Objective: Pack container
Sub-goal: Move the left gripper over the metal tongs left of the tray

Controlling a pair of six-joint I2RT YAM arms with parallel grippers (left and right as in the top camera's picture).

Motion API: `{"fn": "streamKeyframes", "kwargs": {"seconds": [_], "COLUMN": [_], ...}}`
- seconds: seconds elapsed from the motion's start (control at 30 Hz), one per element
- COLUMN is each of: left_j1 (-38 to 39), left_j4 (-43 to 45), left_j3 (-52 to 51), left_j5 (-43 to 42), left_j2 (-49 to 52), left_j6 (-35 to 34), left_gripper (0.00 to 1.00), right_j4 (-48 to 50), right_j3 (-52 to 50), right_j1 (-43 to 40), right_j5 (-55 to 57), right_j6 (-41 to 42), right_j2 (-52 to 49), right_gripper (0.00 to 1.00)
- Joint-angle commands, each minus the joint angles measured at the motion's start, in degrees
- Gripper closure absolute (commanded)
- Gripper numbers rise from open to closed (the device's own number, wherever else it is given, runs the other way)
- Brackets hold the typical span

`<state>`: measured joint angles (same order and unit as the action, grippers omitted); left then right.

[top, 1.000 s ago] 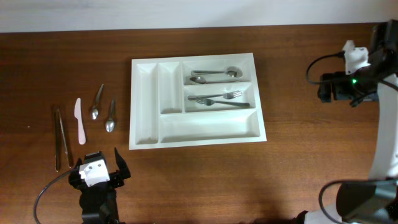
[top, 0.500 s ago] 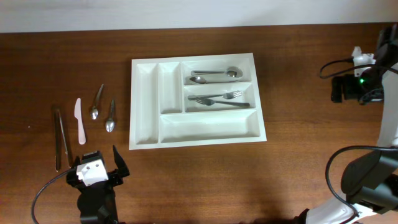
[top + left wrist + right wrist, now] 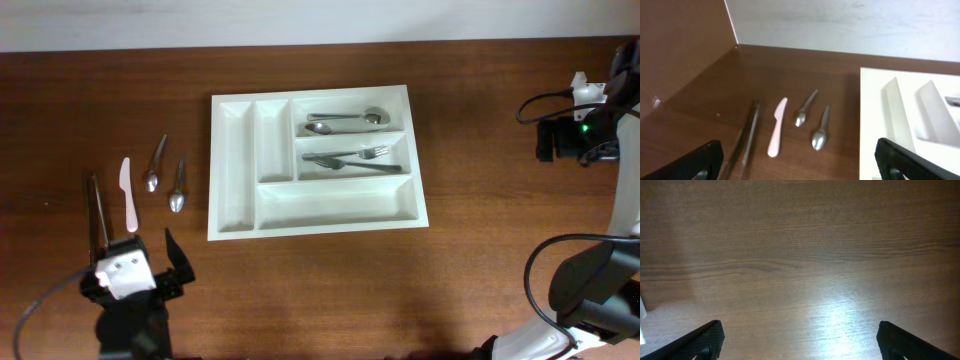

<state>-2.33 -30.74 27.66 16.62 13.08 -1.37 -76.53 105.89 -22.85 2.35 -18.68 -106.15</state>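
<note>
1. Tray (image 3: 232, 170) sits mid-table. It has spoons (image 3: 345, 120) in the top long slot, forks (image 3: 350, 158) in the middle one, and nothing in the other three.
2. Left gripper (image 3: 135, 248) is fully open and empty, just short of the loose cutlery left of the tray.
3. Right gripper (image 3: 799, 330) is wide open and empty, over bare table (image 3: 800, 255).
4. Likely pick is the white knife (image 3: 777, 127). The gripper should straddle it crosswise, get low before closing, and stay clear of the dark sticks (image 3: 747, 132) and loose spoons (image 3: 820, 137).
</note>
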Motion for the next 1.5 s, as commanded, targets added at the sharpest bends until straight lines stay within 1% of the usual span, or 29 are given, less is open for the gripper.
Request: {"fn": "streamKeyframes", "kwargs": {"seconds": [0.0, 0.07, 0.17, 0.27, 0.33, 0.43, 0.53, 0.63, 0.7, 0.77, 0.8, 0.87, 0.93, 1.1, 1.17, 1.37, 1.47], "left_j1": [-0.4, -1.6, -5.0, -8.1, -9.3, -9.8, -9.8, -10.2, -12.2, -14.5, -15.8, -17.8, -18.5, -18.6, -18.6, -18.6, -18.7], "left_j4": [-3.1, -8.0, -16.5, -20.8, -20.5, -20.5, -21.8, -22.9, -24.5, -26.6, -27.9, -29.8, -31.1, -34.2, -36.0, -35.7, -34.9], "left_j3": [9.0, 16.0, 26.9, 34.6, 36.5, 36.5, 36.5, 37.1, 38.6, 41.0, 43.0, 47.7, 53.1, 67.3, 71.4, 72.3, 72.3], "left_j5": [4.2, 7.0, 7.4, 7.2, 7.2, 7.2, 5.4, -1.7, -7.0, -10.3, -11.7, -15.3, -18.3, -18.1, -17.3, -17.3, -15.9], "left_j2": [9.0, 16.2, 27.1, 36.1, 40.4, 45.8, 51.8, 56.6, 60.4, 64.2, 66.4, 70.3, 73.7, 82.5, 85.8, 90.3, 91.2], "left_j6": [-0.3, -0.3, 1.6, 2.5, 2.5, 2.4, 2.4, 2.2, 2.2, 2.3, 2.6, 5.3, 7.4, 7.7, 7.7, 7.7, 7.1], "left_gripper": [0.01, 0.01, 0.01, 0.01, 0.01, 0.01, 0.01, 0.01, 0.01, 0.01, 0.01, 0.01, 0.01, 0.01, 0.01, 0.01, 0.01], "right_j4": [0.1, 0.1, 0.1, 0.1, 0.1, 0.1, 0.1, 0.1, 0.1, 0.1, 0.1, 0.1, 0.1, 0.1, 0.1, 0.1, 0.1], "right_j3": [-0.2, -0.2, -0.2, -0.2, -0.2, -0.2, -0.2, -0.2, -0.2, -0.2, -0.2, -0.2, -0.2, -0.2, -0.2, -0.2, -0.2], "right_j1": [0.0, 0.0, 0.0, 0.0, 0.0, 0.0, 0.0, 0.0, 0.0, 0.0, 0.0, 0.0, 0.0, 0.0, 0.0, 0.0, 0.0], "right_j5": [0.5, 0.5, 0.5, 0.5, 0.5, 0.5, 0.5, 0.5, 0.5, 0.5, 0.5, 0.5, 0.5, 0.5, 0.5, 0.5, 0.5], "right_j6": [-0.4, -0.4, -0.4, -0.4, -0.4, -0.4, -0.4, -0.4, -0.4, -0.4, -0.4, -0.4, -0.4, -0.4, -0.4, -0.4, -0.4], "right_j2": [-0.1, -0.1, -0.1, -0.1, -0.1, -0.1, -0.1, -0.1, -0.1, -0.1, -0.1, -0.1, -0.1, -0.1, -0.1, -0.1, -0.1], "right_gripper": [0.01, 0.01, 0.01, 0.01, 0.01, 0.01, 0.02, 0.01, 0.01, 0.01, 0.01, 0.01, 0.01, 0.01, 0.01, 0.01, 0.01]}}
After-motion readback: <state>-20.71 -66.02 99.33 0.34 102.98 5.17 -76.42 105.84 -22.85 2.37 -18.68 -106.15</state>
